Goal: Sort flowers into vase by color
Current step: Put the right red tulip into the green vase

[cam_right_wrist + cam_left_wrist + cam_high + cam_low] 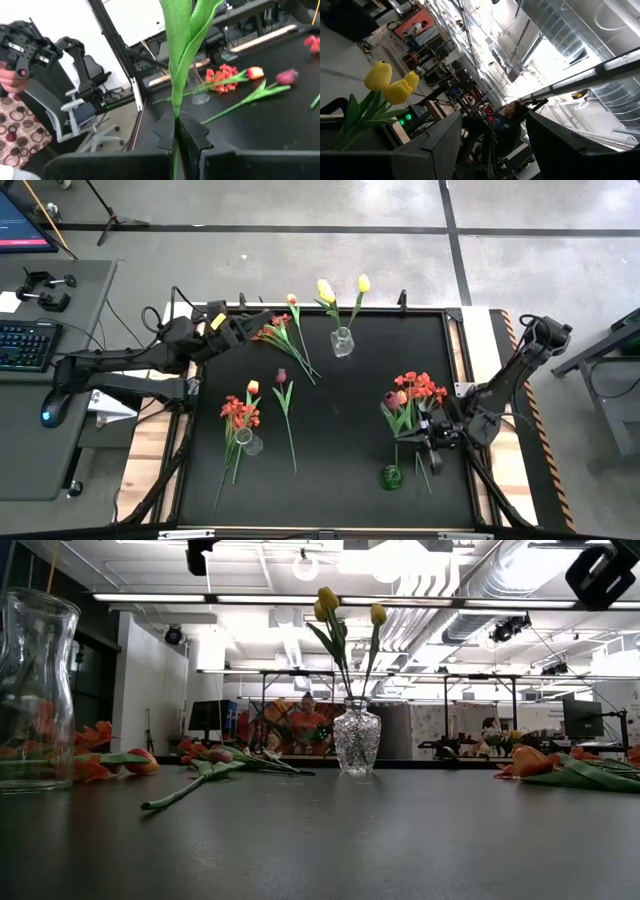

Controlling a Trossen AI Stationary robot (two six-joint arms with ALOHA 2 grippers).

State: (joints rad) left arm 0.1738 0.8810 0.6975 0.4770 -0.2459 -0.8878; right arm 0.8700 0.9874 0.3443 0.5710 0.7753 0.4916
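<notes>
Yellow tulips stand in the clear vase, upper centre: done. Red bunch sits at a standing vase, lower left; loose stems remain on the desk. Right end effector clamped on a green stem, lower right. Left end effector open, empty, upper left.

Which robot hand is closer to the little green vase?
The right one. The right gripper, shut on a green stem, sits just beside and above the green vase. The left gripper is far off across the table, open, near the loose red tulips.
</notes>
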